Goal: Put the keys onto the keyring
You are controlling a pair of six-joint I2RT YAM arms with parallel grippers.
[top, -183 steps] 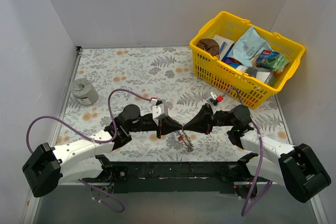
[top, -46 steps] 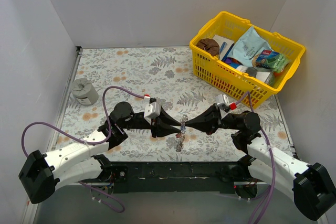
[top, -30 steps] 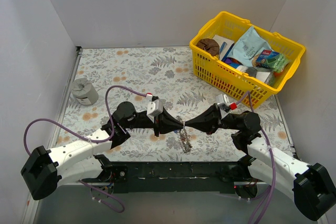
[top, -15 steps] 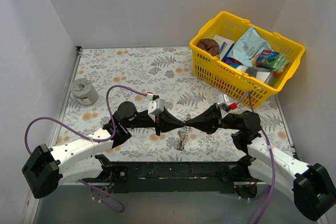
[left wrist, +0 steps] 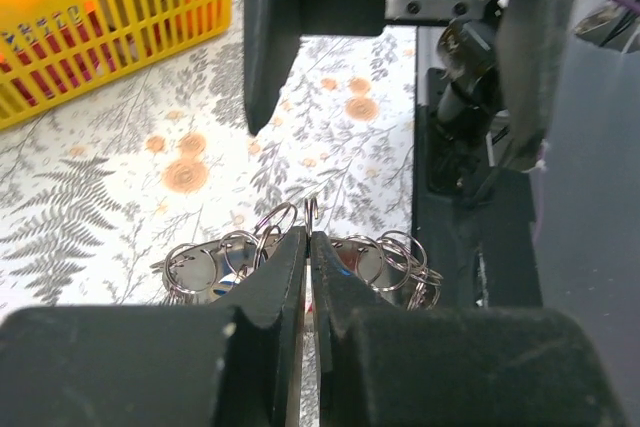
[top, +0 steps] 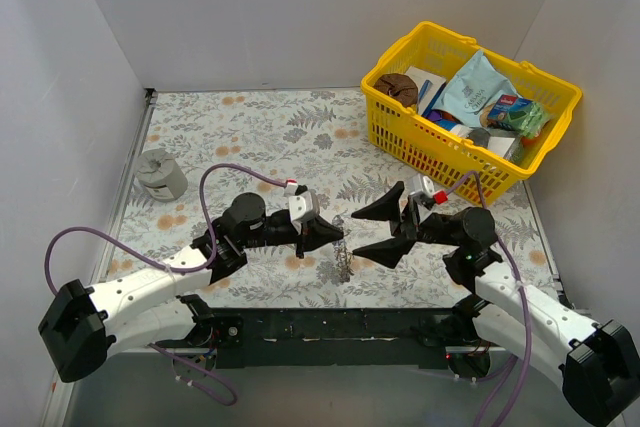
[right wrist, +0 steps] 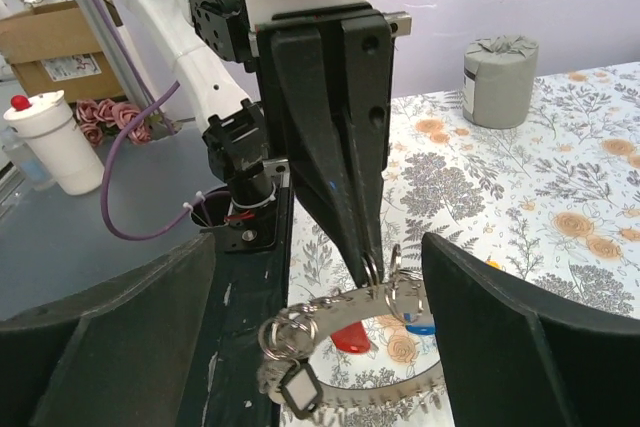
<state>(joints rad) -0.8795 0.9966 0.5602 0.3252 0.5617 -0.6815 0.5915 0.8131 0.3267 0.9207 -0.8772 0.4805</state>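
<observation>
Top external view, centre: left gripper [top: 338, 236] pinches the keyring [left wrist: 311, 213], keys [right wrist: 350, 337] dangling below; right gripper [top: 364, 237] gapes empty. Threading seems underway; next, I judge, it must grasp a key.

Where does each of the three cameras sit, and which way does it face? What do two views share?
Top external: above and behind the robot, looking down on the table; left arm, right arm, left hand and right hand show.
Left wrist: on the left arm, facing the right arm; its own shut fingers pinch the keyring.
Right wrist: on the right arm, facing the left arm; its own open fingers flank the view.
Shared: both wrist views show the keyring and keys, from opposite sides.
</observation>
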